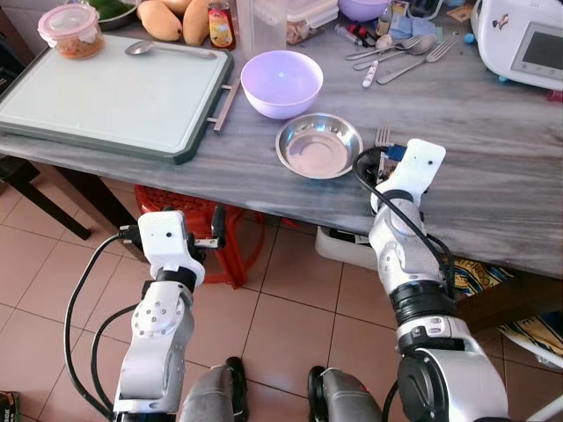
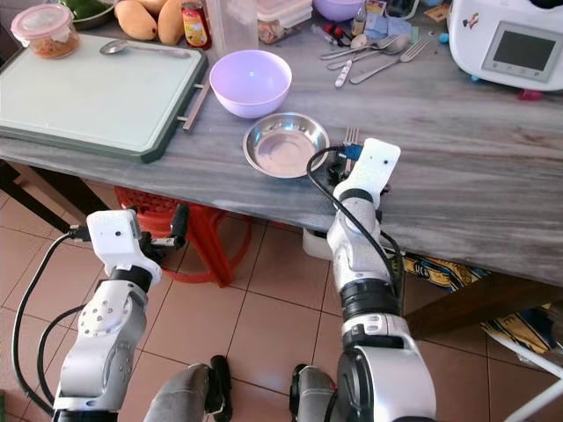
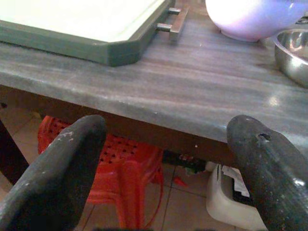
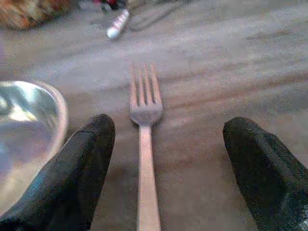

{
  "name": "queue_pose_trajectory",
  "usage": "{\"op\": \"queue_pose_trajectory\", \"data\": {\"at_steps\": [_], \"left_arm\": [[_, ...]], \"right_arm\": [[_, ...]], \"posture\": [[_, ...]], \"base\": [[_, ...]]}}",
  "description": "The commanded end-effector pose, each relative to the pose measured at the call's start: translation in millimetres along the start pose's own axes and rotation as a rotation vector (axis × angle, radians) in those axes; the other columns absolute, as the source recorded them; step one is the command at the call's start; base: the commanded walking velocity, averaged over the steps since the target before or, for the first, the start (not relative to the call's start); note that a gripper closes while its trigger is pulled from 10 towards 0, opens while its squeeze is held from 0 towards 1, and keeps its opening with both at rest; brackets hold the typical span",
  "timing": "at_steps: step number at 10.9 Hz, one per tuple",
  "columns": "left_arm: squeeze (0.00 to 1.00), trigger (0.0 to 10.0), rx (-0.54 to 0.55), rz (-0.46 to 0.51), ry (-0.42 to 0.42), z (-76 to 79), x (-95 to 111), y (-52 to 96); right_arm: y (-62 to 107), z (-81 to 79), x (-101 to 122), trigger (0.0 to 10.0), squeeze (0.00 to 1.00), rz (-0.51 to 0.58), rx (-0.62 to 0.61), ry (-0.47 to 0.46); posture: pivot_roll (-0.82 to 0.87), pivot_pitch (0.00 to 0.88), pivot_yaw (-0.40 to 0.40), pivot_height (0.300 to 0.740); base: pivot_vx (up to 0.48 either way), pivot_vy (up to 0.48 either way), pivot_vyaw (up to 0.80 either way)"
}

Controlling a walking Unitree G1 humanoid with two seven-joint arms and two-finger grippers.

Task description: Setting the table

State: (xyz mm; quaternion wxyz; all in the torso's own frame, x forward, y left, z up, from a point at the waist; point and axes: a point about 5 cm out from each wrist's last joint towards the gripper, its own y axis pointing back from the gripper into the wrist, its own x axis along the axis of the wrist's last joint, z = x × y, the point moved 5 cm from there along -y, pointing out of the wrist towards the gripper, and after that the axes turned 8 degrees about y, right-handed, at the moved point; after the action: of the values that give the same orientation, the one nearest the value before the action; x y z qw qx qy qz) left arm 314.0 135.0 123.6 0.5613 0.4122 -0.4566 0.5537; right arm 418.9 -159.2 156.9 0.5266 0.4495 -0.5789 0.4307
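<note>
Right pincer [image 4: 163, 168] agape, one fork [image 4: 145, 144] — between

Right arm stretched forward and up, wrist over the tabletop [image 1: 493, 202] edge, right end effector [image 4: 166, 159] with both black fingers [image 4: 82, 168] spread wide apart, nothing pinched between them. Left arm bent at the elbow, held lower and in front of the tabletop edge, left end effector [image 3: 163, 163] pointing toward it, fingers [image 3: 57, 168] also spread wide with nothing gripped. Black cables looping off both wrists.
</note>
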Motion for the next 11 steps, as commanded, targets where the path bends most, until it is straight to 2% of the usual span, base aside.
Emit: {"op": "queue_pose_trajectory", "data": {"at_steps": [1, 4, 6, 9, 10, 11], "left_arm": [[0.0, 10.0, 0.003, -0.008, -0.02, -1.8, -3, 1.5], [0.0, 10.0, 0.002, -0.004, -0.028, -0.7, -4, 1.8], [0.0, 10.0, 0.067, -0.026, -0.059, -8.9, -9, 1.4], [0.0, 10.0, 0.081, -0.034, -0.07, -10.3, -13, 0.9], [0.0, 10.0, 0.088, -0.033, -0.079, -12.1, -13, -0.9], [0.0, 10.0, 0.091, -0.033, -0.082, -13.9, -13, -1.4]], "right_arm": [[0.8, 4.1, 4, 10.0, 1.0, 0.026, -0.015, -0.022], [4.0, 7.2, 18, 10.0, 1.0, 0.104, -0.015, 0.035], [18.9, 19.4, 20, 10.0, 1.0, 0.168, 0.002, 0.143], [47.0, 34.5, 9, 10.0, 1.0, 0.205, 0.058, 0.288], [56.1, 39.2, 10, 10.0, 1.0, 0.192, 0.054, 0.261], [60.9, 37.5, 13, 10.0, 0.97, 0.206, 0.073, 0.274]], "posture": [[-0.01, 0.204, 0.01, 0.74], [-0.01, 0.197, 0.007, 0.74], [-0.01, 0.19, 0.002, 0.74], [-0.03, 0.165, -0.001, 0.74], [-0.03, 0.157, -0.005, 0.74], [-0.03, 0.151, -0.003, 0.74]], "base": [[0.0, 0.0, 0.0], [0.0, 0.0, 0.0], [0.0, 0.0, 0.0], [0.0, 0.0, 0.0], [0.0, 0.0, 0.0], [0.0, 0.0, 0.0]]}}
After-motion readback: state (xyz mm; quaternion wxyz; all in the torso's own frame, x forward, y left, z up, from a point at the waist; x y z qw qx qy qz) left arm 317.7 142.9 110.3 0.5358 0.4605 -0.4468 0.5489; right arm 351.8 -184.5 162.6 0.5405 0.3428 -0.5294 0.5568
